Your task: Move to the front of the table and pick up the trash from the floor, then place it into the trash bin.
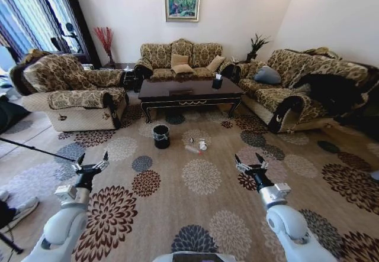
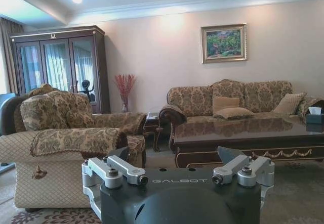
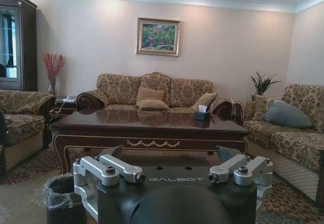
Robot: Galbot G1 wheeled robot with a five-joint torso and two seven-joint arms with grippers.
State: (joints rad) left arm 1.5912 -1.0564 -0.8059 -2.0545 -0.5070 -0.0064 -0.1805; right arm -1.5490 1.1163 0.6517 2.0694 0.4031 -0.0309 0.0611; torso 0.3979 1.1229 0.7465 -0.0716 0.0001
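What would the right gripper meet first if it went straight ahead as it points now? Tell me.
Probably the table: the open right gripper points level at its front apron, above the carpet. The trash bin sits off to one side. Depth is uncertain.

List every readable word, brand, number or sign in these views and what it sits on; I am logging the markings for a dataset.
"GALBOT": on the dark housing of the left gripper, in its wrist view.
"GALBOT": on the dark housing of the right gripper, in its wrist view.
The framed painting, tissue box and trash bin show no readable text.
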